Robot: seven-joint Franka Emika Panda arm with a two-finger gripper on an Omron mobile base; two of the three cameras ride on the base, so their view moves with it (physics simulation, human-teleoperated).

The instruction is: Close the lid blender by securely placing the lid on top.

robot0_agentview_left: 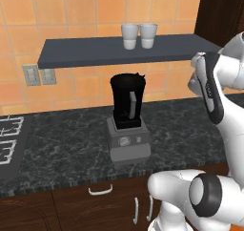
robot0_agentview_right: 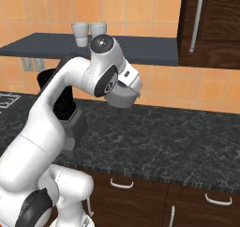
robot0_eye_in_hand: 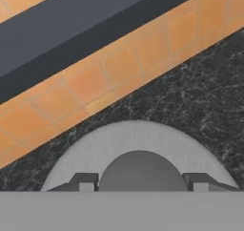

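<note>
The blender (robot0_agentview_left: pixel 127 115) has a glossy black jar on a matt grey plastic-looking base. The counter (robot0_agentview_left: pixel 190 125) looks like polished dark speckled stone, the wall tiles (robot0_agentview_left: pixel 71 10) smooth orange ceramic, the cabinet doors (robot0_agentview_right: pixel 140 202) dark varnished wood.

blender (robot0_agentview_left: pixel 127 122): on the bench (robot0_agentview_left: pixel 190 130), below the shelf (robot0_agentview_left: pixel 86 51)
cups (robot0_agentview_left: pixel 138 35): side by side on the shelf
stove (robot0_agentview_left: pixel 9 139): left of blender

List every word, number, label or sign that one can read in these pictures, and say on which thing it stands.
There is no readable text.
blender: the marks beside the round dial on its grey base are too small and blurred to read.
two white cups: plain, no print.
wall outlets: no lettering.
</note>
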